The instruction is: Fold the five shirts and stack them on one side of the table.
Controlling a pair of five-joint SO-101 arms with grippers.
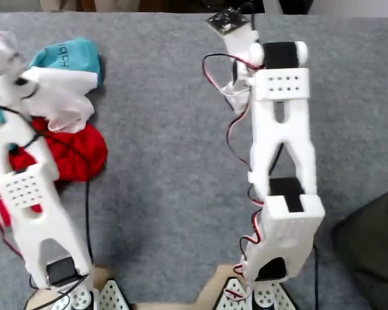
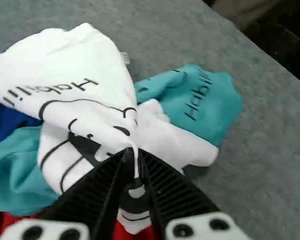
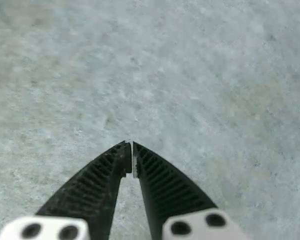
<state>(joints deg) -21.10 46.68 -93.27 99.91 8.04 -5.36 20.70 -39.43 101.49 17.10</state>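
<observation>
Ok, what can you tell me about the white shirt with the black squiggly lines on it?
The white shirt, soft cloth with black lettering and a line drawing, is crumpled, not folded. It sits on top of the heap, over the crumpled teal shirt and the red shirt. The black ribbed left gripper is shut on a pinch of it, so the cloth gathers to a point there.

We saw the left arm (image 1: 26, 187) stretched over a crumpled heap on the grey table (image 1: 161, 129): a white shirt (image 1: 64, 97) on top, a teal shirt (image 1: 71, 55) behind it, and a red shirt (image 1: 74, 152) beneath. The right arm (image 1: 281, 129) lay extended mid-table, and a dark garment (image 1: 368, 239) sat near its base.
</observation>
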